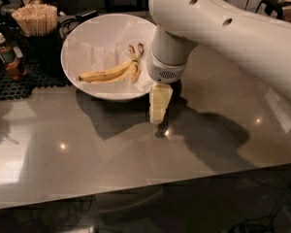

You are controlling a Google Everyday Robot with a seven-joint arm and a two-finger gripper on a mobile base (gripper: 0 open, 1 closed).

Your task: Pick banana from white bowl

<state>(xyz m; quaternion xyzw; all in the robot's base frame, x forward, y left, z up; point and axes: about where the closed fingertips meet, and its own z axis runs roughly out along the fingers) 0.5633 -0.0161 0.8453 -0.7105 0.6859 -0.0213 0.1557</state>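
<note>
The white bowl (pixel 73 39) stands at the back left of the grey counter, with a crumpled white paper liner (pixel 99 50) inside. Two yellow bananas (pixel 109 73) joined at the stem lie in it, stems pointing up and right. My gripper (pixel 157 109) hangs from the large white arm (pixel 218 30) and points down at the counter just outside the bowl's front right rim, a little to the right of the banana stems. It holds nothing that I can see.
A dark cup of wooden stirrers (pixel 35 21) and a small brown bottle (pixel 8 56) stand on a black mat (pixel 24 81) left of the bowl. Dark items (pixel 281 6) sit at the back right. The counter's front edge (pixel 145 186) runs across below.
</note>
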